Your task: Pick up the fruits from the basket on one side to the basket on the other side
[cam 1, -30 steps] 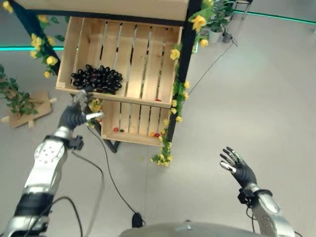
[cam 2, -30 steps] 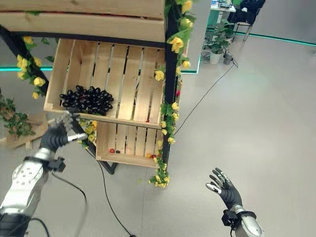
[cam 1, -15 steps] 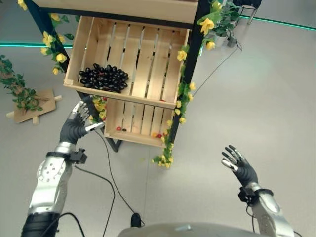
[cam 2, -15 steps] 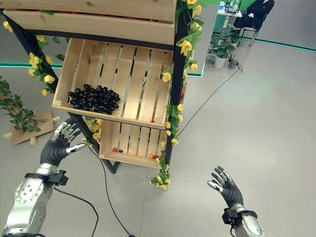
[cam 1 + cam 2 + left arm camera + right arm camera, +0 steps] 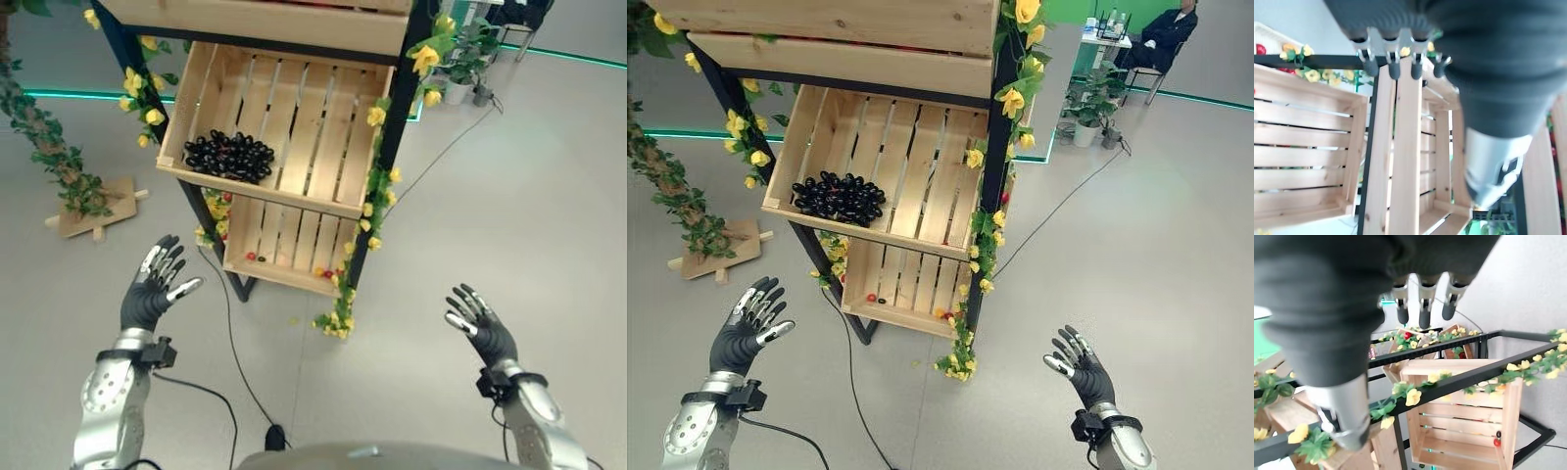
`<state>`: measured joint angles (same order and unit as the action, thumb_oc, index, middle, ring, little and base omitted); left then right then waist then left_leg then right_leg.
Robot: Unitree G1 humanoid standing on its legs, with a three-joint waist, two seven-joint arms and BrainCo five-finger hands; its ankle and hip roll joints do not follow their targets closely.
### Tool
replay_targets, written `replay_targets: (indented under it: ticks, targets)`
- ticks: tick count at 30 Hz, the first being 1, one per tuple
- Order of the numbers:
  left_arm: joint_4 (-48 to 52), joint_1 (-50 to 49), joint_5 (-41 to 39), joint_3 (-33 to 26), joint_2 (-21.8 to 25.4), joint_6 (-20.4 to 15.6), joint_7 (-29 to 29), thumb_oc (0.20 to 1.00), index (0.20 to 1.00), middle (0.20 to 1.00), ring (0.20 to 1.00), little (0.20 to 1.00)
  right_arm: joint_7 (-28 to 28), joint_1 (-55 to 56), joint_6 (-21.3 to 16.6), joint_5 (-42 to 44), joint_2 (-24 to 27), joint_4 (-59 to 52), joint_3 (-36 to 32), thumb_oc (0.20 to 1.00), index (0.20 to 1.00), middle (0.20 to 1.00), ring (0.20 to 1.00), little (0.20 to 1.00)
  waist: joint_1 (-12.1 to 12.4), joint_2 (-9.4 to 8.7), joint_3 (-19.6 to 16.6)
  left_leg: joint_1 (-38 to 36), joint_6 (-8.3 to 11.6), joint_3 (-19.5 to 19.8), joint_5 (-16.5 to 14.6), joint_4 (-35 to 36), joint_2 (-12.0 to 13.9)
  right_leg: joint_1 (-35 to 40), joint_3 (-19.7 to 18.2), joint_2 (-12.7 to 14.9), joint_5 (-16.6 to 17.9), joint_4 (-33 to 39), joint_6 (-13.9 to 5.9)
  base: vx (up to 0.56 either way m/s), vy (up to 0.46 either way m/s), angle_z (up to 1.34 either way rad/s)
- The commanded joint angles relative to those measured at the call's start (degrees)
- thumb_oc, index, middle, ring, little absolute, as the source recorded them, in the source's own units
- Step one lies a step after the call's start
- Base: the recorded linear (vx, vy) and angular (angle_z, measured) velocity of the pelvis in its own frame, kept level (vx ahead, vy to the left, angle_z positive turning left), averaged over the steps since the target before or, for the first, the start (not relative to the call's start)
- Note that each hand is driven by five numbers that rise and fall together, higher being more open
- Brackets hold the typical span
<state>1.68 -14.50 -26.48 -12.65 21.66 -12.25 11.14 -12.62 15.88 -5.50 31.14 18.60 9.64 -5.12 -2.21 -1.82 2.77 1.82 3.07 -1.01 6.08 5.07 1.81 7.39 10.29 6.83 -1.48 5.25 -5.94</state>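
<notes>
A pile of dark grapes [image 5: 230,156] lies at the left end of the middle wooden crate [image 5: 323,117] on a black-framed shelf. The lower crate [image 5: 284,240] holds a few small red and orange fruits [image 5: 253,257] along its front edge. My left hand [image 5: 152,294] hangs open over the floor, below and left of the crates, holding nothing. Low on the right, my right hand [image 5: 477,325] is open and empty too, well away from the shelf. In each wrist view the fingers [image 5: 1395,67] [image 5: 1424,301] stick out straight toward the crates.
Yellow flower garlands [image 5: 377,186] wrap the shelf's black posts [image 5: 392,127]. A third crate [image 5: 843,24] sits on top. A green vine with a wooden base [image 5: 93,204] stands on the floor at left. A potted plant [image 5: 460,78] is behind; a person sits far back [image 5: 1171,29].
My left hand has dropped away from the grape crate's front edge and hangs open over the floor. The camera has shifted, moving the shelf rightward. The right hand barely moved.
</notes>
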Motion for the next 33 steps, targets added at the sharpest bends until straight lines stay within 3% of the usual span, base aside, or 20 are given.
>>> replay_targets:
  ticks: [1,10,14,16,17,19,20,21,23,24,25,28,33]
  targets:
    - [0.7,2.7,1.0,-2.1,1.6,-4.4,-1.1,1.0,1.0,1.0,1.0,1.0,0.8,-3.7,-4.1,1.4,-0.2,-2.4,-2.9,1.0,1.0,1.0,1.0,1.0,-0.1,-1.22,-0.4,-1.2,1.93,0.8,-6.8,-4.4,3.2,-1.8,1.6,1.4,-0.7,-1.7,-1.57,-0.02,-0.029,0.14]
    - [1.2,3.3,1.5,-1.7,1.3,-5.4,-3.1,1.0,1.0,1.0,1.0,1.0,1.2,-4.7,-4.3,2.4,0.5,-3.0,-2.2,1.0,1.0,1.0,1.0,1.0,0.7,-0.9,1.6,0.9,2.77,2.1,-6.7,-7.9,4.4,-3.6,1.7,0.2,-2.5,-5.2,-0.4,-0.05,-0.066,0.11]
    - [2.3,5.6,1.6,0.0,2.1,-5.6,-3.9,1.0,1.0,1.0,1.0,1.0,2.3,-5.1,-5.3,3.1,1.4,-4.0,-3.5,1.0,1.0,1.0,1.0,1.0,1.7,0.13,3.8,5.5,6.64,5.5,0.6,-4.9,7.2,-6.9,5.3,-2.5,-3.7,-5.9,1.13,-0.2,-0.16,0.27]
    - [2.7,7.6,1.9,1.7,2.1,-6.0,-4.6,1.0,1.0,1.0,1.0,1.0,3.7,-5.3,-6.3,4.2,1.4,-3.8,-4.5,1.0,1.0,1.0,1.0,1.0,1.5,0.91,4.4,8.0,8.17,5.2,5.4,-1.2,8.8,-8.0,8.6,-2.9,-4.3,-5.5,1.4,-0.2,-0.118,1.23]
    - [2.5,8.7,2.6,2.5,1.9,-6.4,-5.7,1.0,1.0,1.0,1.0,1.0,4.3,-5.9,-6.8,4.1,1.8,-3.7,-4.3,1.0,1.0,1.0,1.0,1.0,1.6,0.89,4.9,9.2,8.36,5.3,6.4,-1.1,9.4,-8.7,9.4,-2.8,-4.1,-5.7,1.28,-0.18,-0.076,1.42]
    - [2.6,9.0,2.5,2.4,1.8,-6.6,-5.5,1.0,1.0,1.0,1.0,1.0,4.4,-6.8,-6.5,3.8,2.6,-3.6,-3.9,1.0,1.0,1.0,1.0,1.0,1.9,-0.01,5.5,7.5,7.51,6.9,2.9,-3.6,9.3,-10.6,9.5,-2.2,-3.7,-6.8,1.38,-0.14,-0.084,0.56]
    - [2.6,9.0,2.5,2.4,1.8,-6.5,-5.5,1.0,1.0,1.0,1.0,1.0,4.4,-6.8,-6.5,3.8,2.6,-3.6,-3.9,1.0,1.0,1.0,1.0,1.0,1.7,0.02,5.4,8.0,7.42,7.1,3.0,-3.8,9.2,-10.9,9.6,-2.1,-3.5,-6.8,1.34,-0.18,-0.09,-0.37]
    - [3.2,8.3,1.9,2.3,1.4,-6.3,-4.7,1.0,1.0,1.0,1.0,1.0,4.2,-6.9,-6.4,3.8,2.6,-3.4,-4.0,1.0,1.0,1.0,1.0,1.0,1.2,-0.52,4.8,6.6,6.11,5.7,0.2,-8.3,9.3,-12.0,10.9,-1.7,-2.9,-6.8,1.76,-0.17,-0.061,-0.17]
    - [3.6,7.7,1.9,1.9,1.2,-6.2,-3.9,1.0,1.0,1.0,1.0,1.0,3.7,-6.6,-6.2,3.8,2.5,-3.8,-4.1,1.0,1.0,1.0,1.0,1.0,0.6,-0.76,4.2,4.1,5.29,6.0,-3.2,-12.2,8.9,-12.5,11.1,-1.7,-2.7,-6.5,2.26,-0.11,-0.049,0.52]
    - [3.6,7.7,1.9,1.9,1.2,-6.2,-3.9,1.0,1.0,1.0,1.0,1.0,3.7,-6.6,-6.2,3.8,2.4,-3.9,-4.1,1.0,1.0,1.0,1.0,1.0,0.5,-0.83,4.1,4.4,5.19,6.2,-3.0,-12.3,8.7,-12.7,11.2,-1.6,-2.5,-6.4,2.22,-0.01,0.005,0.56]
    - [3.7,7.3,1.7,1.6,1.0,-6.1,-3.8,1.0,1.0,1.0,1.0,1.0,3.3,-5.9,-5.8,3.8,2.1,-4.4,-3.9,1.0,1.0,1.0,1.0,1.0,-0.1,-0.39,3.1,0.5,4.3,5.8,-6.2,-10.1,8.5,-13.0,11.3,-2.1,-2.6,-6.2,2.3,0.04,0.046,0.44]
    - [4.2,6.5,2.8,1.7,1.4,-6.3,-4.1,1.0,1.0,1.0,1.0,1.0,3.4,-5.2,-5.8,3.6,1.7,-3.7,-4.1,1.0,1.0,1.0,1.0,1.0,-1.0,0.38,2.1,-0.5,5.15,4.5,-6.1,-4.9,9.0,-12.4,11.0,-2.0,-1.9,-5.7,1.5,0.08,0.09,0.49]
    - [5.0,4.4,2.6,1.1,0.9,-6.2,-3.3,1.0,1.0,1.0,1.0,1.0,2.9,-4.1,-5.2,3.1,1.4,-3.8,-3.9,1.0,1.0,1.0,1.0,1.0,-0.9,1.11,0.9,-3.2,6.3,0.8,-5.6,-2.6,9.7,-10.0,10.6,-1.9,-1.5,-4.4,1.32,0.08,0.08,-0.15]
